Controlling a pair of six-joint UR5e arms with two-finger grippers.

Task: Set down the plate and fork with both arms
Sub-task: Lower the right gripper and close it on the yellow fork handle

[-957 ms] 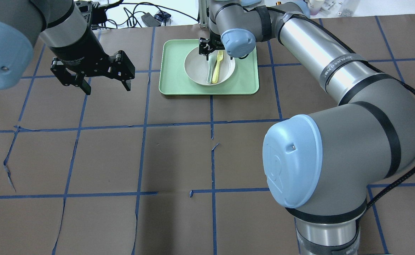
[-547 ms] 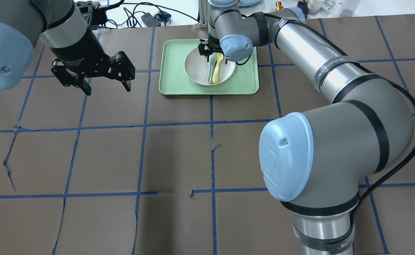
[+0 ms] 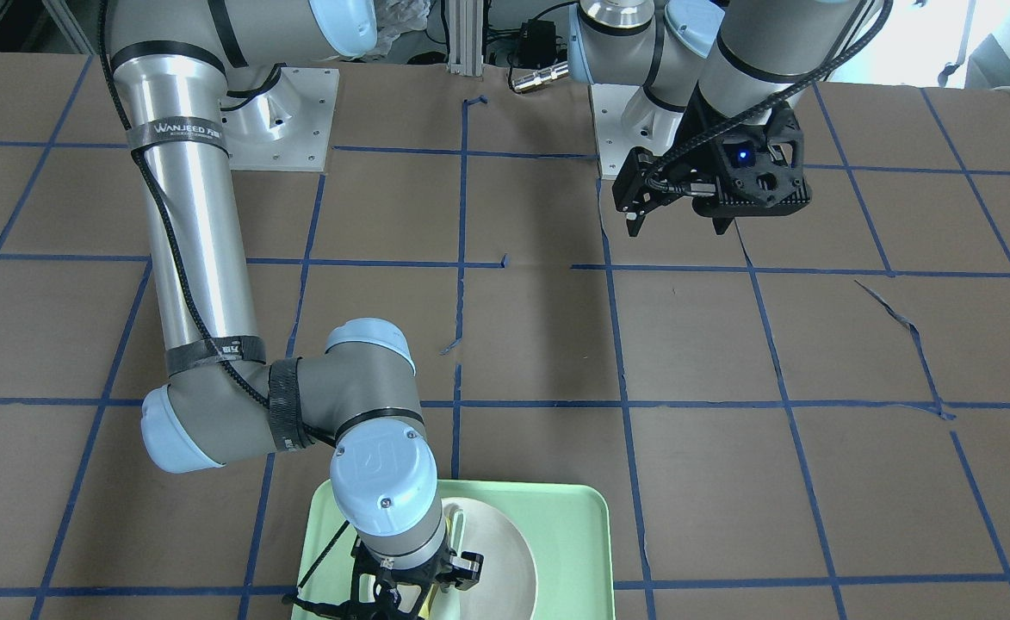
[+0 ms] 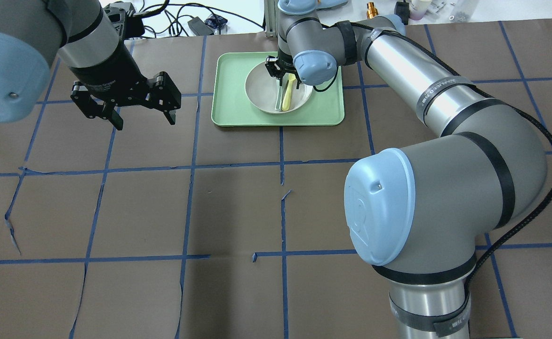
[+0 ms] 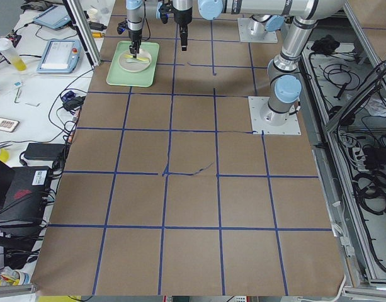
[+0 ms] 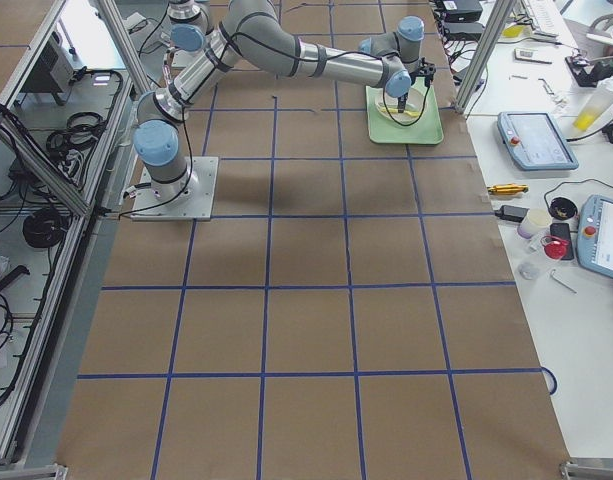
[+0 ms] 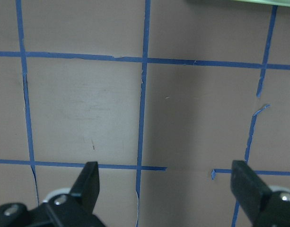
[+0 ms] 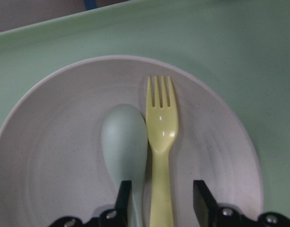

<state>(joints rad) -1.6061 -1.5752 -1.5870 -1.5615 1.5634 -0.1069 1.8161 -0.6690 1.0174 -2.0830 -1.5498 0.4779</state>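
Across the brown, blue-taped counter [image 4: 238,212], a pale-green tray [image 4: 231,108] sits toward the far edge, holding the plate [image 4: 261,92]. The left hand [image 4: 145,121] hovers wide and empty over bare counter left of the tray. The right hand [image 8: 162,196] hangs low over the plate, fingers parted, gripping nothing. In the plate a grey-green spoon [image 8: 125,142] and the yellow fork [image 8: 160,137] lie touching, the fork's handle between those fingers. Picking up the fork appears the step in hand; next, the fingers must close on the fork alone, sparing the spoon
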